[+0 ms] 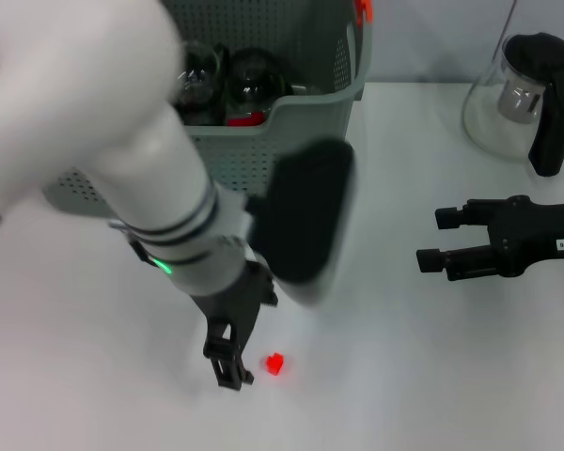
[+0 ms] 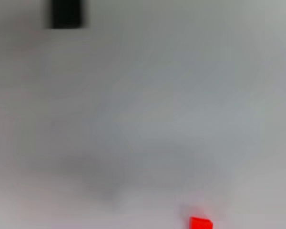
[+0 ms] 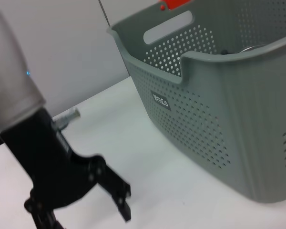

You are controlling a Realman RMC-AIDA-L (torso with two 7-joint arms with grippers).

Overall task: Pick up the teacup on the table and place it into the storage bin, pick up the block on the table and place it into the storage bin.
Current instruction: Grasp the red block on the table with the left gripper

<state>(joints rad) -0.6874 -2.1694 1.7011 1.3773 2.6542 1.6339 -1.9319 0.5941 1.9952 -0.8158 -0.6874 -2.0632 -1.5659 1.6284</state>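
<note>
Head view — the left gripper (image 1: pixel 233 368) hangs low over the white table (image 1: pixel 432 357), nearer the robot than the storage bin (image 1: pixel 301 122), its dark fingers pointing down with nothing between them; the spread of the fingers cannot be told here. The small red block (image 1: pixel 274 363) lies on the table just beside the fingertips, on the side away from the arm's white forearm, apart from them and well clear of the bin's front wall. The step in hand is judged to be the reach for the block: done well, it calls for shifting the fingers sideways until they straddle the block, then lowering squarely before closing, since so small a piece could be nudged away by one fingertip. Dark rounded glassware already sits inside the bin; whether the teacup is among it cannot be told. The right gripper (image 1: pixel 442 237) rests idle on the far side of the bin's orange-clipped corner, its two fingers parted and empty, near a glass pot (image 1: pixel 508 103). Left wrist view — the block (image 2: pixel 200 223) shows at the picture's edge on bare table, off the camera's centre. Right wrist view — the bin's (image 3: pixel 219 119) perforated wall carries its black label (image 3: pixel 160 100); the left gripper (image 3: pixel 81 210) stands in front of it, fingers apart, holding nothing.
</note>
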